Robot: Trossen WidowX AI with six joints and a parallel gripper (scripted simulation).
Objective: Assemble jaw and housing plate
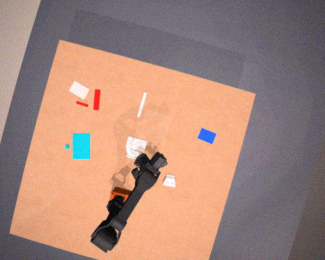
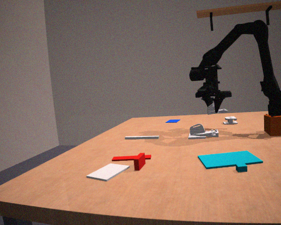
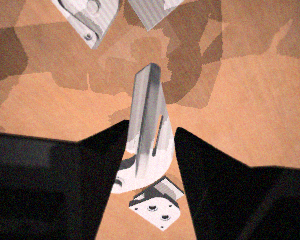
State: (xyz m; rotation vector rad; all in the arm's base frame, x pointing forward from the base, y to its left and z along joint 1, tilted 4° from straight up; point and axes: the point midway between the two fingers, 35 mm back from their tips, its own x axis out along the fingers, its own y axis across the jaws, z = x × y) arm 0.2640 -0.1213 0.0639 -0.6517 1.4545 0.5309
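My gripper point(image 2: 213, 110) point(image 3: 152, 129) is shut on the loose white jaw point(image 2: 210, 109) point(image 3: 149, 100), which hangs above the table between the fingertips. The white base point(image 1: 128, 143) point(image 2: 196, 137) lies on the table, beyond the held jaw in the wrist view. The mounted jaw point(image 1: 140, 144) point(image 2: 196, 130) rises from one side of it. The free pin is too small to tell for certain. The white housing plate point(image 1: 169, 182) point(image 2: 230, 118) point(image 3: 159, 214) rests apart on the table, to the right of the arm in the top view. The arm hides the held jaw in that view.
A cyan plate point(image 1: 81, 145) point(image 2: 229, 158), two red bars point(image 1: 96, 99) point(image 1: 82, 103), a white tile point(image 1: 78, 89) point(image 2: 108, 171), a white strip point(image 1: 141, 104) point(image 2: 142, 137) and a blue tile point(image 1: 207, 136) point(image 2: 173, 121) lie around. A wooden shelf point(image 2: 232, 10) shows high behind the arm.
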